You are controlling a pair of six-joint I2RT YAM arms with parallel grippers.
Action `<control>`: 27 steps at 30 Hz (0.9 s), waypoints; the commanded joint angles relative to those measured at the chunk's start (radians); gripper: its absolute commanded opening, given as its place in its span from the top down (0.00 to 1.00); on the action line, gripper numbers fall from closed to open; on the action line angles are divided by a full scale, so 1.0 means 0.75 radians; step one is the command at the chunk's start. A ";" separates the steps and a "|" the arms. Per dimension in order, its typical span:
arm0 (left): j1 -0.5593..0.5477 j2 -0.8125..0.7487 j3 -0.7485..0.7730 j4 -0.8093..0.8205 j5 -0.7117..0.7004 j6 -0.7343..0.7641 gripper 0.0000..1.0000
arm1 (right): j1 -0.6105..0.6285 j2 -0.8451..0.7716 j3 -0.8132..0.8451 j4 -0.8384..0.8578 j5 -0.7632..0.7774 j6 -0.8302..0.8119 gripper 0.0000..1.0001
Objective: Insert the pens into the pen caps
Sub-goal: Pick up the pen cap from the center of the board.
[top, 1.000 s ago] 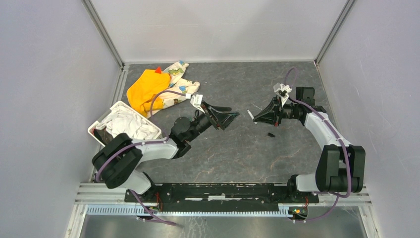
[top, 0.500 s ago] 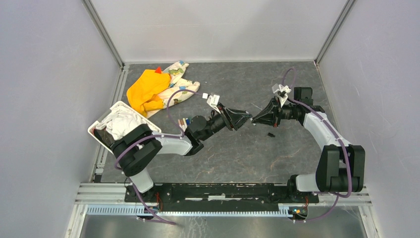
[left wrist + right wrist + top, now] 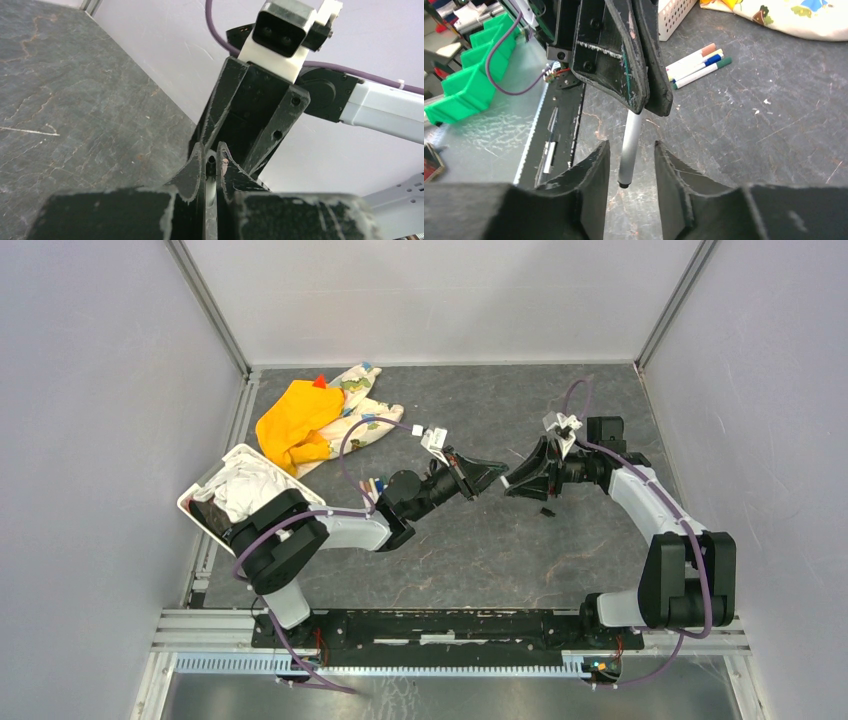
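**Pen held in mid-air between two grippers**

The left gripper [image 3: 651, 102] is pressed together on one end of a white-barrelled pen [image 3: 630, 145], which sticks out from its fingertips above the dark table [image 3: 480, 550]. The right gripper [image 3: 631, 150] meets it nose to nose. Its jaws are spread on either side of the barrel and clear of it, so the left alone carries the pen. The pen's free end is small and dark.

This looks like a hand-over ahead of capping. To do it well, the right gripper would best move in further along the line of the barrel and close on it again, with both pads kept off the pen until then so it does not twist in the left's pinch. The left needs a firm hold: it grips only the far end, and the long free length gives any knock leverage.

Four more pens [image 3: 696, 62], with brown, cream, blue and green ends, lie side by side on the table near a white basket [image 3: 674, 17]. A small dark piece [image 3: 547, 511] lies just beside the right gripper in the overhead view. It may be a cap, but it is too small to tell.

No brand, label or writing can be read anywhere.
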 commanded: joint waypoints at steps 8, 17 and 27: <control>-0.033 0.084 0.036 0.271 -0.067 -0.093 0.98 | 0.083 0.017 0.017 -0.063 -0.037 -0.083 0.58; -0.050 0.103 0.032 0.295 -0.092 -0.073 0.98 | 0.089 0.042 0.056 -0.124 -0.011 -0.096 0.69; -0.059 0.100 0.013 0.313 -0.099 -0.061 0.98 | 0.089 0.046 0.079 -0.129 0.005 -0.077 0.91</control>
